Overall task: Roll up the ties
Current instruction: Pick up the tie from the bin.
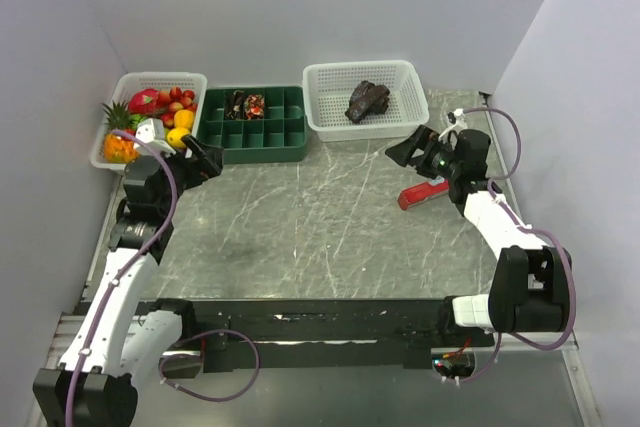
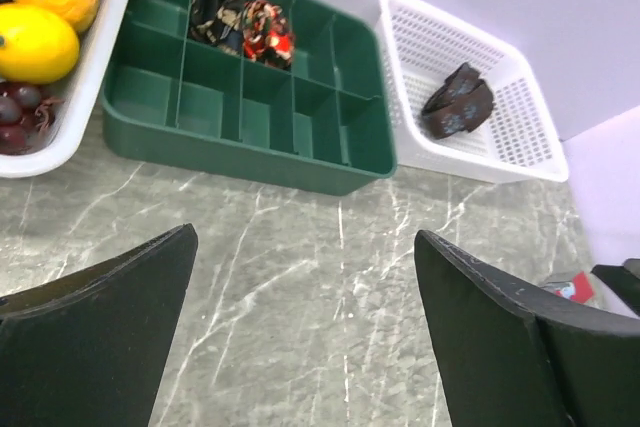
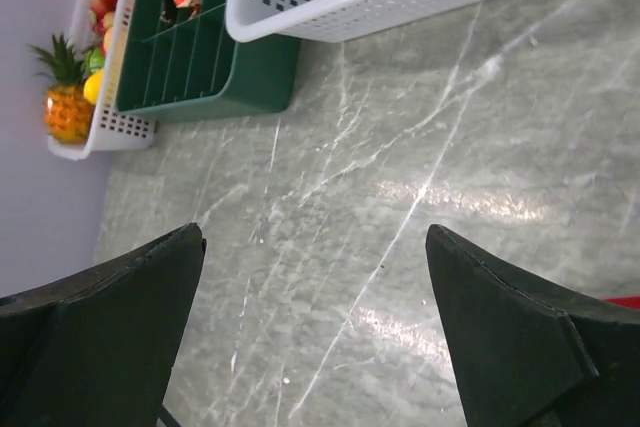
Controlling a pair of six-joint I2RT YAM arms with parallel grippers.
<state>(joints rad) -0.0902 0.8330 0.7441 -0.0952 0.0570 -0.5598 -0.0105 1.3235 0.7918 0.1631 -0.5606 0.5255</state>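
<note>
You have two bundled ties [image 2: 266, 33] in adjacent back cells of the green tray [image 2: 250, 162], and a third tie [image 2: 457, 102] in the white basket [image 2: 470, 169]. Your left gripper [image 2: 305, 247] and right gripper [image 3: 315, 237] both gape wide, empty.

Readable text: I can make out none in any view.
Red bar [image 2: 568, 289], lower right of left wrist view: any marking too small for me to read.
</note>
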